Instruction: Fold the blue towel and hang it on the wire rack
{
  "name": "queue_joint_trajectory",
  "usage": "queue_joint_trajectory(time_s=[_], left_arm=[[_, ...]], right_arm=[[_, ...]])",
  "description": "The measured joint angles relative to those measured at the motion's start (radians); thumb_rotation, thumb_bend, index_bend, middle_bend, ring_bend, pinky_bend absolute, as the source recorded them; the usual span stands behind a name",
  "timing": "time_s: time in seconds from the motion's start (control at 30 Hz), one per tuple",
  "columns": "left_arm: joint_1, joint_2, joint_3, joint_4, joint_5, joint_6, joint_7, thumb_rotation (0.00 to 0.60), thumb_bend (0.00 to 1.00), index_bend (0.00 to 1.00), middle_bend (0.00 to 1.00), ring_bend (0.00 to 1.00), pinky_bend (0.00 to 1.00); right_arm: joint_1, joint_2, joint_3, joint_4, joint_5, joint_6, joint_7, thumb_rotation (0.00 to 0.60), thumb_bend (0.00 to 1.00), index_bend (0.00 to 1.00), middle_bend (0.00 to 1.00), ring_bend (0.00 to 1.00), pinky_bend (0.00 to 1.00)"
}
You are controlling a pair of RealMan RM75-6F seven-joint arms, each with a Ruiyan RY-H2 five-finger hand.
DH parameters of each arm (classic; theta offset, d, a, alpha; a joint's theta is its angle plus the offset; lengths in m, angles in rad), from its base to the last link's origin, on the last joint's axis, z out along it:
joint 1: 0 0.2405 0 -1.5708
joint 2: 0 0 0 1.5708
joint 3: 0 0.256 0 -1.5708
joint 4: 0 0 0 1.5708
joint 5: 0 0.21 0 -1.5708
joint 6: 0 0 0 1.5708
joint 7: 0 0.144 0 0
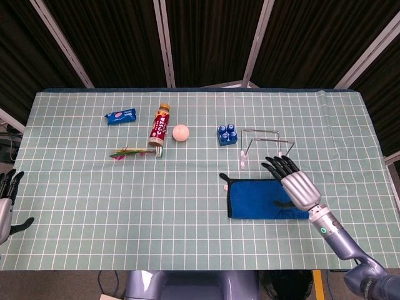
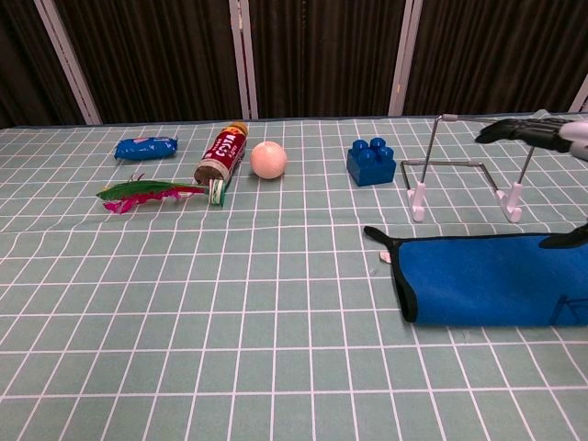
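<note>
The blue towel lies folded into a long flat strip with a dark edge, on the right half of the table just in front of the wire rack. My right hand hovers over the towel's right end with its fingers spread, holding nothing. In the chest view the towel lies low on the right, the rack stands behind it, and the right hand shows raised at the right edge. My left hand waits off the table's left edge, fingers apart and empty.
A blue toy brick stands just left of the rack. Further left are a pale ball, a red bottle lying down, a blue snack packet and a feathered toy.
</note>
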Motion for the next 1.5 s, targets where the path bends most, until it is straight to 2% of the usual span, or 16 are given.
queue_joint_trajectory(time_s=[0.27, 0.4, 0.63, 1.5], left_arm=[[-0.005, 0.001, -0.007, 0.003, -0.024, -0.015, -0.007, 0.6, 0.0, 0.0, 0.0, 0.0, 0.0], [-0.007, 0.003, -0.01, 0.007, -0.029, -0.02, -0.012, 0.6, 0.0, 0.0, 0.0, 0.0, 0.0], [-0.014, 0.003, -0.012, 0.014, -0.049, -0.044, -0.021, 0.6, 0.0, 0.0, 0.0, 0.0, 0.0], [-0.035, -0.005, -0.009, 0.021, -0.07, -0.079, -0.016, 0.6, 0.0, 0.0, 0.0, 0.0, 0.0]], right_arm=[[0.166, -0.022, -0.038, 0.034, -0.157, -0.093, -0.191, 0.6, 0.07, 0.25, 0.0, 0.0, 0.0], [0.216, -0.057, -0.061, 0.071, -0.195, -0.133, -0.228, 0.6, 0.08, 0.31, 0.01, 0.0, 0.0], [0.277, -0.102, -0.108, 0.127, -0.236, -0.178, -0.261, 0.6, 0.09, 0.34, 0.01, 0.0, 0.0], [0.31, -0.182, -0.172, 0.22, -0.204, -0.167, -0.261, 0.6, 0.11, 0.35, 0.02, 0.0, 0.0]])
